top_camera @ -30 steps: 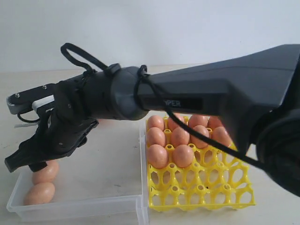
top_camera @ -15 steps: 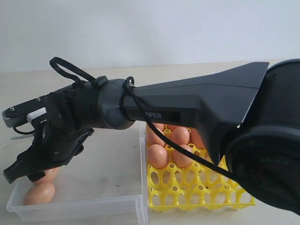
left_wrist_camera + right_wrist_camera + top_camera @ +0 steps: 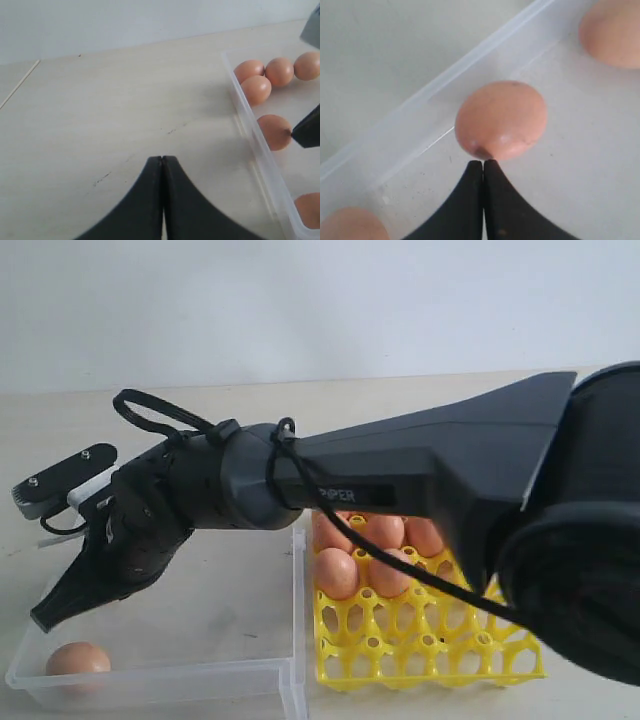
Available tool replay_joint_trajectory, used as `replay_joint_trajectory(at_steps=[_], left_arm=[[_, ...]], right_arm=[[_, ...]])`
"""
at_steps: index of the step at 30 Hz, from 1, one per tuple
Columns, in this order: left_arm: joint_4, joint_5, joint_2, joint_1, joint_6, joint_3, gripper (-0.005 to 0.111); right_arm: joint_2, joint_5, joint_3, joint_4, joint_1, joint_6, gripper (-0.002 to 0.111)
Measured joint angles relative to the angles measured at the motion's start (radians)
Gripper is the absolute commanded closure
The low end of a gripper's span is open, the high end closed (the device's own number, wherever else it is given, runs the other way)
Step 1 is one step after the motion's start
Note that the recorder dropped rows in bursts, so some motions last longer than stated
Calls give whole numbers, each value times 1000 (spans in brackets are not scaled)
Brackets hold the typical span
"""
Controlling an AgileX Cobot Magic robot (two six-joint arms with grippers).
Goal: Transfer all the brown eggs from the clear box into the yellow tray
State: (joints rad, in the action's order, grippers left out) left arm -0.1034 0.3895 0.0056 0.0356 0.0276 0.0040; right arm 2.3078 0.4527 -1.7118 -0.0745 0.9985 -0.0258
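Eggs (image 3: 78,658) outside: one in the clear box (image 3: 250,672), five showing in the yellow tray (image 3: 430,645), pale surface (image 3: 60,420), white wall (image 3: 300,300). Left wrist: six boxed, my left jaws together. Right wrist: three, my right jaws together, tips touching one.

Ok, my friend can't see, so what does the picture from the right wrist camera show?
A shut black end effector points its tips at a brown egg, about touching it, inside a clear box near its wall. A second egg and a third egg are partly cut off, and a pale table lies beyond the wall.
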Motion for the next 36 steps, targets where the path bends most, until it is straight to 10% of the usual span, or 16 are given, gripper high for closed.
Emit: replay_joint_trajectory(at_steps=[10, 20, 36], left_arm=[[0, 0, 0, 0, 0, 0, 107], [0, 0, 0, 0, 0, 0, 107], [0, 0, 0, 0, 0, 0, 107]], right_arm=[[-174, -54, 99, 119, -21, 141, 105], [-181, -53, 99, -274, -45, 75, 43], [-33, -111, 83, -441, -59, 65, 45]])
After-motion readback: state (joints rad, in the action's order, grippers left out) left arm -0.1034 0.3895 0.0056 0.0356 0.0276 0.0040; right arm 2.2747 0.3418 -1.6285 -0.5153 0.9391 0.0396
